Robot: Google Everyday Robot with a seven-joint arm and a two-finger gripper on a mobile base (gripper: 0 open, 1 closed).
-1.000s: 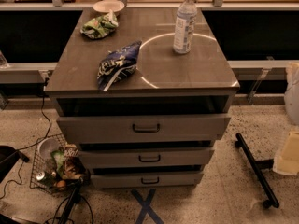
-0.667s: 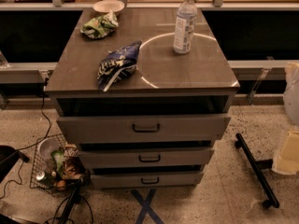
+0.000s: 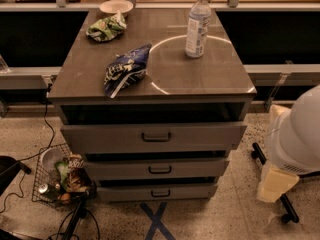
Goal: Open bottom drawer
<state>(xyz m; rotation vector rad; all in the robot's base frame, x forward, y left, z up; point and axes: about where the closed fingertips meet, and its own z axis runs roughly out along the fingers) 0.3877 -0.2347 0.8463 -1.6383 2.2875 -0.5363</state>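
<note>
This looks like a robotics test lab, not a home. A grey-brown drawer cabinet (image 3: pixel 80 79) stands alone on a speckled terrazzo floor (image 3: pixel 235 219). A blue tape cross (image 3: pixel 157 223) is stuck to the floor just in front of it. Behind the cabinet run metal-framed benches (image 3: pixel 280 74). To its left sits a wire basket (image 3: pixel 40 191) of assorted props. To its right stands a white robot arm segment (image 3: pixel 297 129), whose gripper lies partly in view.

One camera, set high in front of the cabinet (image 3: pixel 67 115), tilted down.
I look steeply down from mid range onto the worktop (image 3: pixel 90 79). The bottom drawer (image 3: pixel 200 190) sits low in frame, with floor (image 3: pixel 230 219) beneath it. My white arm casing (image 3: pixel 300 134) crowds the right edge, and my fingers lie partly in view.
</note>
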